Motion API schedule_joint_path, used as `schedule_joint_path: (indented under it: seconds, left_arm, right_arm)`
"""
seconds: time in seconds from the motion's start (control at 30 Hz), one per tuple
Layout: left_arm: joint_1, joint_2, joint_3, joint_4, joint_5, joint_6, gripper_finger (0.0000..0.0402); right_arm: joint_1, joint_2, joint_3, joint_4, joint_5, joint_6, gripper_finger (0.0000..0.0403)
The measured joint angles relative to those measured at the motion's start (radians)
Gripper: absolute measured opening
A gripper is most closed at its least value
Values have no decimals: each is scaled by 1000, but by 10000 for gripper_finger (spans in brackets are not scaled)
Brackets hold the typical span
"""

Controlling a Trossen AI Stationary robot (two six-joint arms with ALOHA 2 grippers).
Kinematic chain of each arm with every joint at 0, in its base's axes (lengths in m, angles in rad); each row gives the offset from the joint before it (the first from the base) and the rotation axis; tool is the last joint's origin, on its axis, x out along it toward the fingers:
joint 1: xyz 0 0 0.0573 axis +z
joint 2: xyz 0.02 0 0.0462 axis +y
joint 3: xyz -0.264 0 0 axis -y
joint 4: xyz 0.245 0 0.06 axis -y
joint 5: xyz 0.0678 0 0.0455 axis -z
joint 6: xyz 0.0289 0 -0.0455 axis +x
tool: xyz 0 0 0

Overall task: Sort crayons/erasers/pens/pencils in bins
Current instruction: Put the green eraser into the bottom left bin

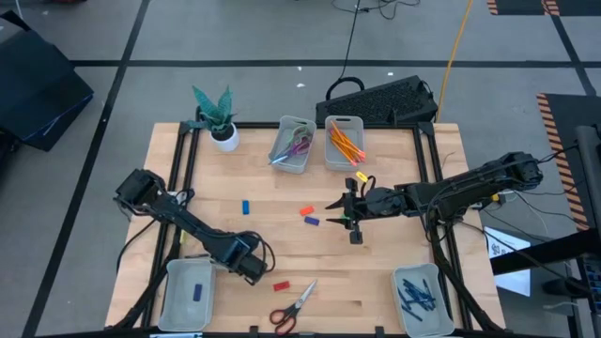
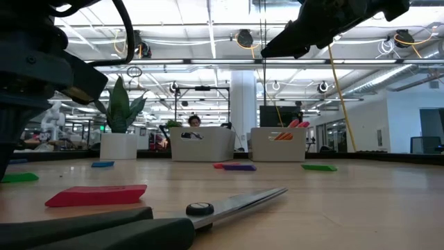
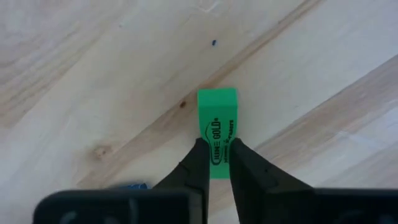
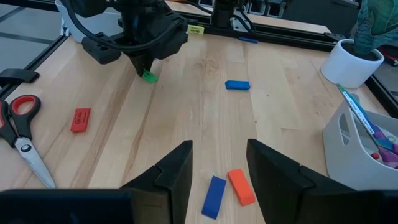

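Green eraser [image 3: 217,127] pinched between the left hand [image 3: 215,163] fingers, down on the wooden table [image 1: 394,253]; right hand [image 4: 219,163] hovers spread above blue and orange erasers.

The wooden surface [image 1: 394,272] stands on a grey floor [image 1: 235,33] crossed by dark tape lines; beyond its edge at twelve o'clock a black bag [image 1: 380,99] lies on the floor, with a black cable [image 1: 351,38] and a yellow cable [image 1: 457,42] trailing away; at ten o'clock sits a dark box [image 1: 33,80]; seen level, the room is a big open hall with a white ceiling [image 2: 208,17] carrying pipes and strip lights, and a white pillar [image 2: 244,104] at mid-distance.
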Motion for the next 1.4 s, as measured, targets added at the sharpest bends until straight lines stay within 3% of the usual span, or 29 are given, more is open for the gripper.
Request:
schedule_joint_path:
  seconds: [0.27,0.47,0.67,0.87,1.17,1.4]
  left_arm:
    - [-2,-44,-6,-7,-19,15,65]
    - [-2,-182,-6,-61,28,4,66]
    - [-37,-357,-5,-173,216,-97,67]
    - [-185,-475,-5,-188,363,-346,67]
    - [-320,-443,-65,-164,337,-543,71]
    - [-315,-412,-209,97,388,-543,153]
  right_arm:
    - [0,0,0,0,1,-2,146]
    - [0,0,0,5,2,-7,146]
    - [0,0,0,18,2,-10,146]
    - [0,0,0,16,2,-12,146]
    - [0,0,0,6,3,-15,146]
    - [0,0,0,-2,2,-2,146]
